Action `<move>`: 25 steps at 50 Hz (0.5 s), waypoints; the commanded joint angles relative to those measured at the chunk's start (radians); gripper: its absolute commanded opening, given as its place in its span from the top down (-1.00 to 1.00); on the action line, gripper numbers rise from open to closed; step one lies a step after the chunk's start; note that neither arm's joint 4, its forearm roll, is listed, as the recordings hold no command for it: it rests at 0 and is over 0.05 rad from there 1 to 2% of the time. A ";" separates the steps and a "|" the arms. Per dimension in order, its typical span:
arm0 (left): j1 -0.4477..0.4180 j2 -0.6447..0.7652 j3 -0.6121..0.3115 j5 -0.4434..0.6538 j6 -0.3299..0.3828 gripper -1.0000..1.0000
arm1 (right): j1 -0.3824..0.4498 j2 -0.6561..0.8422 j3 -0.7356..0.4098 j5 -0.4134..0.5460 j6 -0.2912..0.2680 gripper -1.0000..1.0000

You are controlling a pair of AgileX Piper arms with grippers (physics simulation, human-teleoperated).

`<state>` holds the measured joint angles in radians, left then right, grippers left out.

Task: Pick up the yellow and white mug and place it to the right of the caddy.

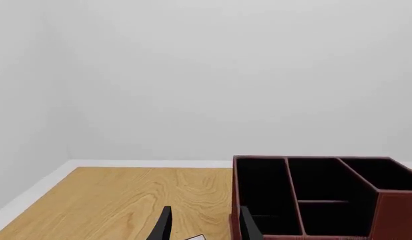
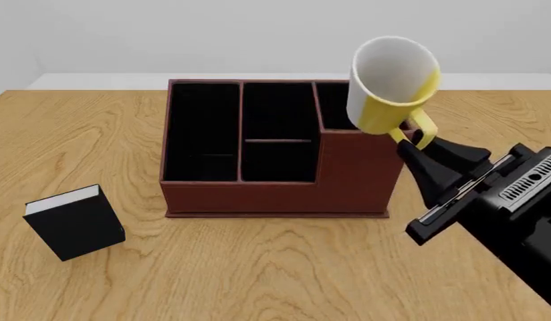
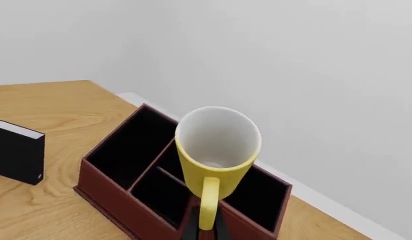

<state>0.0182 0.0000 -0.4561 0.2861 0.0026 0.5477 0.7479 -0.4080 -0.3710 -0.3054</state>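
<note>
Mug held aloft by right end effector, above caddy's right end.

The yellow and white mug (image 2: 390, 83) is gripped by its handle in the right end effector (image 2: 416, 148), lifted clear of the bench (image 2: 257, 267) and tilted, white interior facing the front camera. It is seen over the taller right corner of the caddy (image 2: 275, 187). A black book (image 2: 77, 222) is stood left of the caddy. The left end effector (image 1: 202, 227) is seen open, fingers apart, well back from the caddy.
</note>
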 commanded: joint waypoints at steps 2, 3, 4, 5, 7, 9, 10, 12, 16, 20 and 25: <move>-0.003 0.000 0.017 -0.009 0.007 -1.00 | -0.052 -0.043 -0.007 0.031 0.013 1.00; -0.003 0.000 0.020 -0.011 0.007 -1.00 | -0.054 -0.046 -0.007 0.033 0.013 1.00; -0.004 0.000 0.022 -0.012 0.005 -1.00 | -0.063 -0.050 -0.007 0.035 0.014 1.00; -0.005 0.000 0.023 -0.012 0.005 -1.00 | -0.068 -0.052 -0.007 0.037 0.015 1.00; -0.008 0.000 0.022 -0.011 0.006 -1.00 | -0.080 -0.054 -0.006 0.038 0.016 1.00; -0.008 0.000 0.022 -0.012 0.005 -1.00 | -0.089 -0.058 -0.004 0.039 0.016 1.00; -0.008 0.000 0.023 -0.013 0.004 -1.00 | -0.092 -0.058 -0.004 0.039 0.016 1.00; -0.007 0.000 0.033 -0.020 0.005 -1.00 | -0.100 -0.060 -0.002 0.038 0.018 1.00; -0.011 0.000 0.039 -0.022 0.006 -1.00 | -0.117 -0.066 -0.002 0.043 0.017 1.00; -0.016 0.000 0.040 -0.022 0.004 -1.00 | -0.131 -0.076 -0.009 0.056 0.018 1.00; -0.017 0.000 0.042 -0.024 0.006 -1.00 | -0.151 -0.082 -0.009 0.058 0.016 1.00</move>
<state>0.0064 0.0001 -0.4216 0.2666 0.0075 0.4346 0.6851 -0.4088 -0.3247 -0.2979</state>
